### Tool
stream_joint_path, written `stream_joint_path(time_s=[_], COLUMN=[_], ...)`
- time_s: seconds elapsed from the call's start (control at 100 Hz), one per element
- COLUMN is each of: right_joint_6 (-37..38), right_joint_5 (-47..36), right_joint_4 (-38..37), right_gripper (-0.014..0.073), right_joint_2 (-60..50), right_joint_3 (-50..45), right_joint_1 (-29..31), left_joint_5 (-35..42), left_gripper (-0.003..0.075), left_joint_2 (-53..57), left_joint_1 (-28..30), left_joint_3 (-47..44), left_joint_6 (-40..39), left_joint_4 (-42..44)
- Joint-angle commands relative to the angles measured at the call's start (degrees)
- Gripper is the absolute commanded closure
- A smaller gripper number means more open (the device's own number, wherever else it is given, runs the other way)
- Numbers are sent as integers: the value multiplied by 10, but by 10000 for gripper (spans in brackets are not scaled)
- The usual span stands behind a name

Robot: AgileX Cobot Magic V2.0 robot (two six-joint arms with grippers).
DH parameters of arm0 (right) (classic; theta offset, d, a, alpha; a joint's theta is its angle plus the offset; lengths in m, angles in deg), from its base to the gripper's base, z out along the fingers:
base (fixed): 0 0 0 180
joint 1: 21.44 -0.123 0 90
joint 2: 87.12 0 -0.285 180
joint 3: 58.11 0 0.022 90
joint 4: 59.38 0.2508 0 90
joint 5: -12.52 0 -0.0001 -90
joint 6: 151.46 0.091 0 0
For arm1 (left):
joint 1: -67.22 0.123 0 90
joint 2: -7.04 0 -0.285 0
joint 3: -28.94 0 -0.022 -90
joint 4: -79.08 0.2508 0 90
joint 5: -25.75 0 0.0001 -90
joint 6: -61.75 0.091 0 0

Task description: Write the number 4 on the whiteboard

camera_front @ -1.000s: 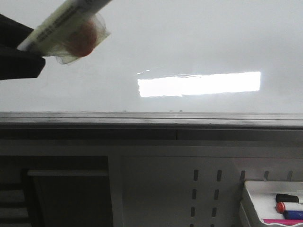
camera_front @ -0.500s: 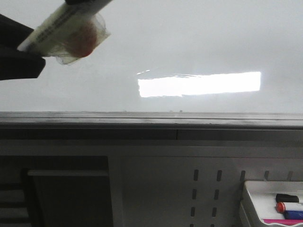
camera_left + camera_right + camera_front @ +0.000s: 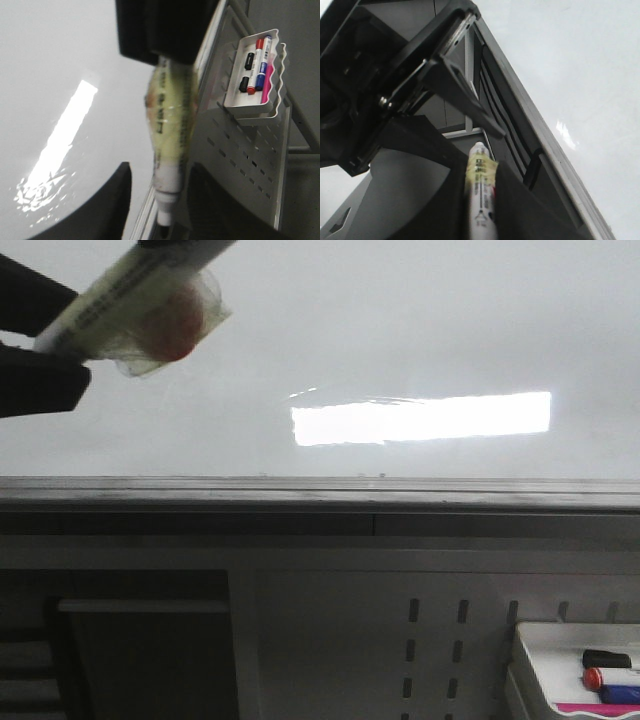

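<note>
The whiteboard point(image 3: 420, 330) fills the upper front view, glossy white with a bright reflection; the number 4 does not show on it. A white marker point(image 3: 120, 290) wrapped in yellowish tape slants across the top left corner. My right gripper point(image 3: 481, 175) is shut on the marker point(image 3: 480, 185), and its black body shows in the left wrist view point(image 3: 162, 52). My left gripper point(image 3: 161, 172) is open. Its dark fingers point(image 3: 110, 200) flank the marker's nib end point(image 3: 164, 220) with a gap on each side. The same fingers point(image 3: 40, 380) show at the left edge of the front view.
A grey metal edge rail point(image 3: 320, 490) runs under the board. Below it is a perforated panel point(image 3: 440, 640). A small white tray point(image 3: 530, 660) at the lower right holds several markers point(image 3: 610, 677), also seen in the left wrist view point(image 3: 250, 107).
My left gripper's two fingers have spread a little further apart around the marker's end. The marker has stayed nearly put, and the right gripper has moved a little and closed on it.
</note>
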Motion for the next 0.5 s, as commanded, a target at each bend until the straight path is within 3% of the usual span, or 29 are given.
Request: stream_joint_path(time_s=[0.0,0.21,0.38,0.49], right_joint_6=[0,0,3,3], right_joint_5=[-17,-92,-183,-184], right_joint_4=[18,18,57,80], right_gripper=[658,658,658,658], right_joint_2=[-9,-9,-7,-3], right_joint_3=[22,22,21,22], right_joint_1=[0,0,6,33], left_joint_5=[-22,-232,-282,-285], left_gripper=[314,302,373,427], left_joint_2=[27,162,289,352], left_joint_1=[-6,-6,-2,6], left_joint_3=[30,57,57,57], left_joint_6=[-3,-14,-163,-239], left_joint_4=[-61,-211,-143,-79])
